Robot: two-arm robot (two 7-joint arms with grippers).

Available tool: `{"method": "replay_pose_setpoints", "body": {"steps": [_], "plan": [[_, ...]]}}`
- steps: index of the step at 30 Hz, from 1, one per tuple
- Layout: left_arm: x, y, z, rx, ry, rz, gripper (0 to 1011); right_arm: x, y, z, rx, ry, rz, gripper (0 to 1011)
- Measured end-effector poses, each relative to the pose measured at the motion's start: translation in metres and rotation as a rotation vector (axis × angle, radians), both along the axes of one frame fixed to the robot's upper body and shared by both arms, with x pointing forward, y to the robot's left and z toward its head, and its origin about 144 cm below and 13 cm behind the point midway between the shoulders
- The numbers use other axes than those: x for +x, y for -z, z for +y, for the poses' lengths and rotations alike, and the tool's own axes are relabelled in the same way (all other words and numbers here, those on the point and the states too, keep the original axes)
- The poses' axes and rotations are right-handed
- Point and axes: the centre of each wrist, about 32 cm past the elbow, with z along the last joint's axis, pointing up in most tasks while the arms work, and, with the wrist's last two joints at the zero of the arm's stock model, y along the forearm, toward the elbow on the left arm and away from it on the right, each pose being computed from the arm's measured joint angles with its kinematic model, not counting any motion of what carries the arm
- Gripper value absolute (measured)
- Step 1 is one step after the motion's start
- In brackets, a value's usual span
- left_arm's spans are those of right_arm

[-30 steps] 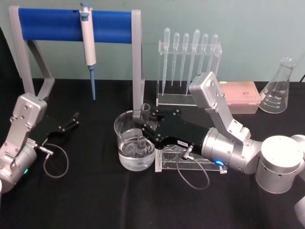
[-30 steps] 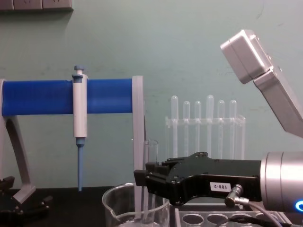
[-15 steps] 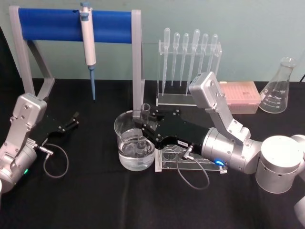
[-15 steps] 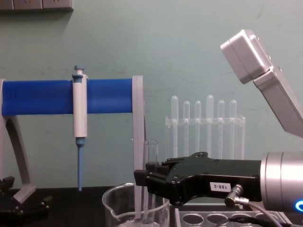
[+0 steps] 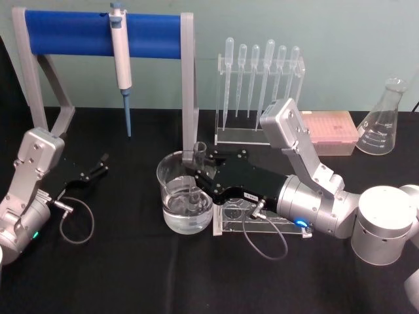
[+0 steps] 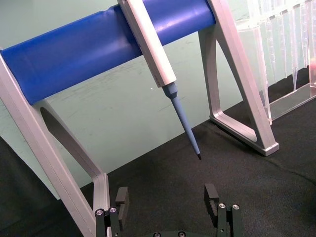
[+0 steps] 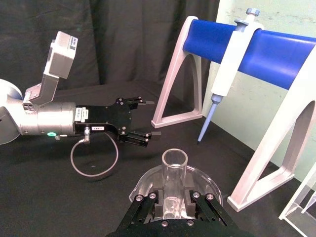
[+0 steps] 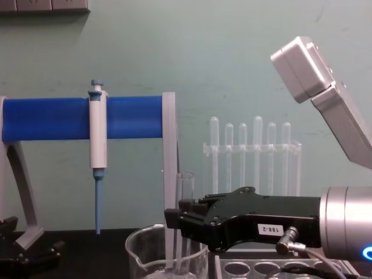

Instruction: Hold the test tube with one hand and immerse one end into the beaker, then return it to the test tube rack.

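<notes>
Your right black flat-jawed gripper is clamping the long clear glass test tube upright at frame centre, dipping its lower end into the wide clear glass beaker holding clear liquid. Right of the beaker, a clear tube rack is lying under your arm. At the left edge, your left gripper is resting open on the black table.

One readable label
A small white label on the right end effector, behind its fingertips, reads "188-2".
</notes>
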Motion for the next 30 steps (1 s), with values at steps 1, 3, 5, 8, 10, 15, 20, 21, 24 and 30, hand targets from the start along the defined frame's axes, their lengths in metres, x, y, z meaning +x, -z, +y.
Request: {"method": "replay_pose_setpoints", "body": {"steps": [1, 3, 5, 8, 10, 15, 20, 21, 24, 30], "plan": [[0.0, 0.0, 0.0, 0.0, 0.0, 0.0, 1000, 0.0, 0.0, 0.0, 0.0, 0.0, 0.0, 238], [0.0, 0.0, 0.0, 0.0, 0.0, 0.0, 1000, 0.0, 0.0, 0.0, 0.0, 0.0, 0.0, 239], [0.0, 0.0, 0.0, 0.0, 0.0, 0.0, 1000, 0.0, 0.0, 0.0, 0.0, 0.0, 0.0, 238], [0.0, 0.0, 0.0, 0.0, 0.0, 0.0, 1000, 0.0, 0.0, 0.0, 0.0, 0.0, 0.0, 238], [0.0, 0.0, 0.0, 0.0, 0.0, 0.0, 1000, 0.0, 0.0, 0.0, 0.0, 0.0, 0.0, 238], [0.0, 0.0, 0.0, 0.0, 0.0, 0.0, 1000, 0.0, 0.0, 0.0, 0.0, 0.0, 0.0, 238], [0.0, 0.0, 0.0, 0.0, 0.0, 0.0, 1000, 0.0, 0.0, 0.0, 0.0, 0.0, 0.0, 238], [0.0, 0.0, 0.0, 0.0, 0.0, 0.0, 1000, 0.0, 0.0, 0.0, 0.0, 0.0, 0.0, 238], [0.0, 0.0, 0.0, 0.0, 0.0, 0.0, 1000, 0.0, 0.0, 0.0, 0.0, 0.0, 0.0, 238], [0.0, 0.0, 0.0, 0.0, 0.0, 0.0, 1000, 0.0, 0.0, 0.0, 0.0, 0.0, 0.0, 238]]}}
